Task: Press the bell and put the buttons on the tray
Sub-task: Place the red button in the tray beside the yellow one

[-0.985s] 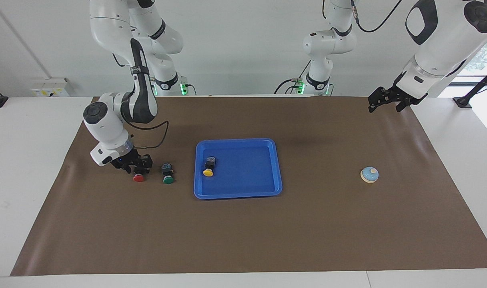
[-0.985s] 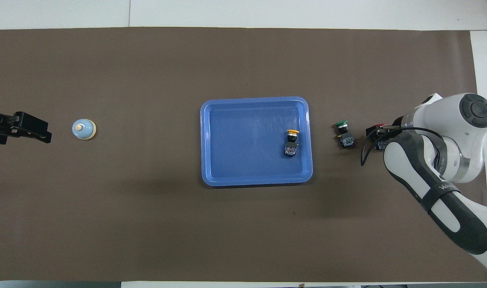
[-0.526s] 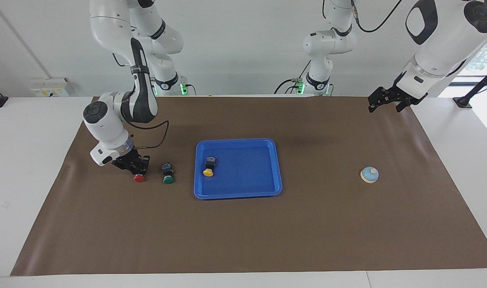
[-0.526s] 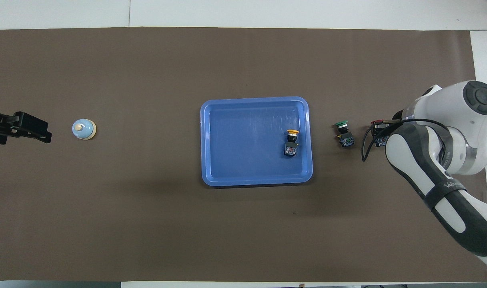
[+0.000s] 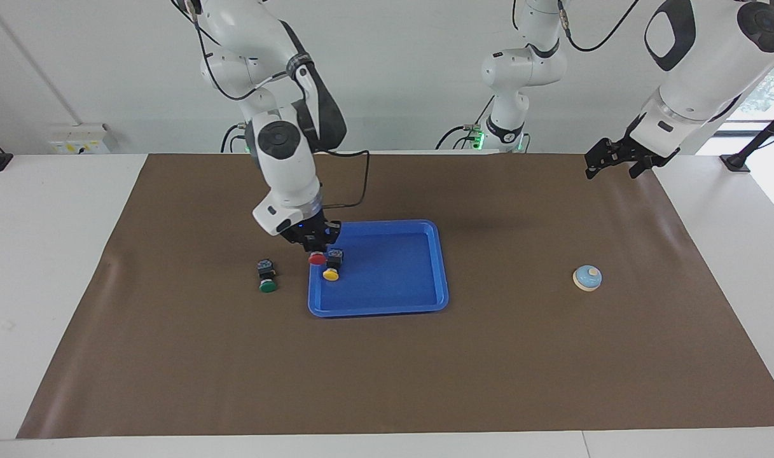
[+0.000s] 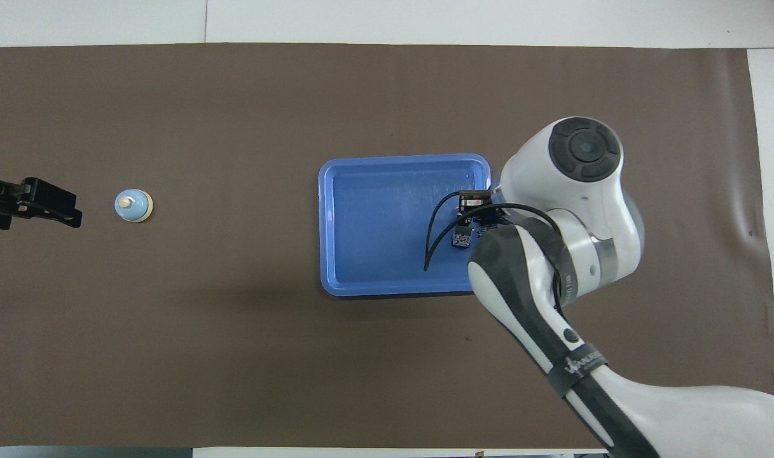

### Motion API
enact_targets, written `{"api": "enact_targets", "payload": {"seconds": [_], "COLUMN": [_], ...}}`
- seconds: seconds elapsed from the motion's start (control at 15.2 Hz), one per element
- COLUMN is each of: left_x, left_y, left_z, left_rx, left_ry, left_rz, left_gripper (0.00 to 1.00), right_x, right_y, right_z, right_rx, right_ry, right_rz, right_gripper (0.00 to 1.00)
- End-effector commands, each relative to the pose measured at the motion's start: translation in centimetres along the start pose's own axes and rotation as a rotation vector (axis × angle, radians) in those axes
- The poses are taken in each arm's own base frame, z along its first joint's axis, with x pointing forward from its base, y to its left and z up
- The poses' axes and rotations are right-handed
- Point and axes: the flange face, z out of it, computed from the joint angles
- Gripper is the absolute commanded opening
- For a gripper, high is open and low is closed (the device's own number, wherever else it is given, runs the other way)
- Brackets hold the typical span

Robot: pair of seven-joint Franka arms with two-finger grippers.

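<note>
My right gripper (image 5: 314, 248) is shut on the red button (image 5: 317, 259) and holds it just above the blue tray's (image 5: 393, 299) rim at the right arm's end. The yellow button (image 5: 331, 274) lies in the tray beside it. The green button (image 5: 267, 285) lies on the mat outside the tray, toward the right arm's end. The bell (image 5: 587, 277) sits toward the left arm's end. My left gripper (image 5: 612, 160) waits raised over the mat's edge by its base. In the overhead view the right arm hides the red and green buttons. The tray (image 6: 374, 210), the bell (image 6: 133, 206) and the left gripper (image 6: 49, 210) show there.
A brown mat (image 5: 387, 381) covers the table. Black cables (image 6: 434, 235) loop from the right wrist over the tray. The arms' bases stand at the robots' edge of the table.
My right gripper has lifted the red button off the mat and carried it past the green button to the tray's edge. The left arm has not moved.
</note>
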Motion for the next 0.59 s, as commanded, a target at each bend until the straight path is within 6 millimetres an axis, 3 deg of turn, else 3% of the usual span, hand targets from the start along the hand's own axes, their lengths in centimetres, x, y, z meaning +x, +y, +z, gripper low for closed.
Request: {"api": "enact_targets", "payload": {"seconds": [0.0, 0.39, 0.46, 0.53], "left_x": [-0.3, -0.3, -0.3, -0.3], "left_y": [-0.1, -0.1, -0.1, -0.1], "left_z": [-0.6, -0.6, -0.6, -0.6], "left_rx": [0.013, 0.013, 0.013, 0.013], "left_ry": [0.002, 0.002, 0.002, 0.002], "left_rz": [-0.011, -0.011, -0.011, -0.011], "left_gripper": [1.0, 1.0, 1.0, 1.0], "right_x": [0.2, -0.5, -0.5, -0.6], "right_y": [-3.6, -5.0, -5.0, -5.1], "right_z": [1.9, 5.4, 5.5, 5.4], "right_rx": [0.001, 0.021, 0.022, 0.024], "right_ry": [-0.003, 0.013, 0.009, 0.011], "right_rz": [0.044, 0.08, 0.082, 0.082], "right_gripper": [0.0, 0.0, 0.27, 0.82]}}
